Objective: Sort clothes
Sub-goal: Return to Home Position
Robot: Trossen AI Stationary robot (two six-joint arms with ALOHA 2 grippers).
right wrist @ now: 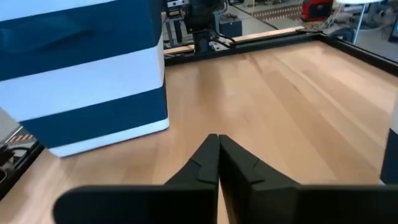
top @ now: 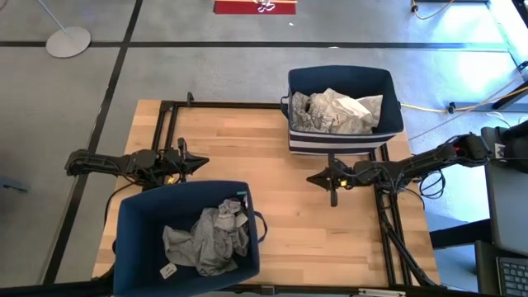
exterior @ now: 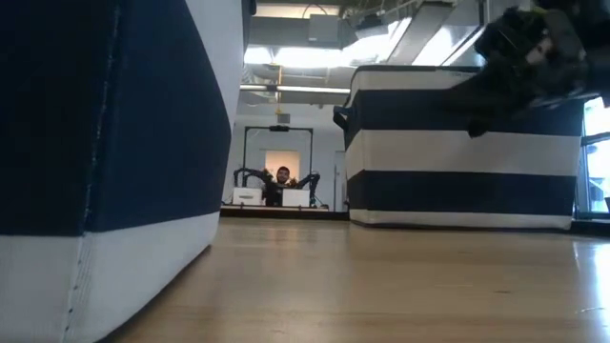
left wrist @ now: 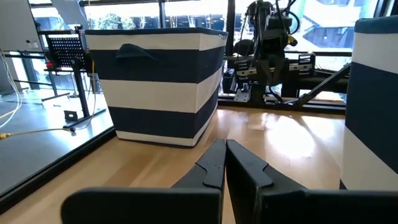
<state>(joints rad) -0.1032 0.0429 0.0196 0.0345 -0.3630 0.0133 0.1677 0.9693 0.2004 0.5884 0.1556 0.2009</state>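
High view taken from straight overhead; whole table (top: 280,157) covered. Low view set at tabletop height, against the near bin (exterior: 114,124), facing the room. Wrist views aimed across the table toward each other (right arm (left wrist: 267,43) seen past left gripper (left wrist: 224,146)). Far bin (exterior: 457,152) common to high, low and left wrist views.

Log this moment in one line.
left arm, right arm: jaws shut | grey fabric garments: left navy fabric bin | white fabric garments: right striped bin
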